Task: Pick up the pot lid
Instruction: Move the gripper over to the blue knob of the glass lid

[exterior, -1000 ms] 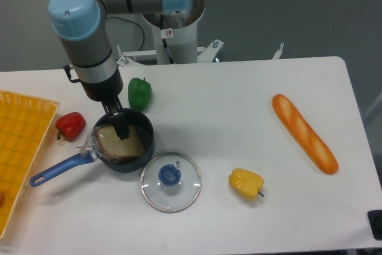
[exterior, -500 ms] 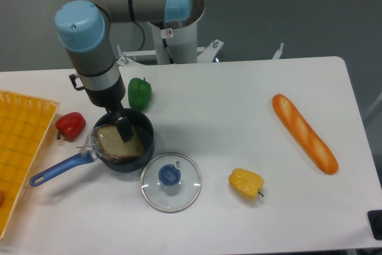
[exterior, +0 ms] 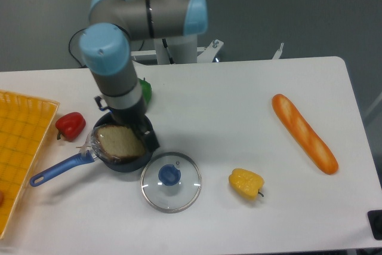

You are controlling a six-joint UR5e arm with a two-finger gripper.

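Lid point(exterior: 186, 190), probably glass: stiff, slippery, breakable; best grasped by blue knob point(exterior: 169, 175). Cannot tell state of claw, released or clenched.

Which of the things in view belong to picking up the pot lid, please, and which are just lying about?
For the job: glass lid with blue knob; pincer.

Just lying about: dark pot; blue handle; red pepper; green pepper; yellow pepper; baguette; yellow crate.
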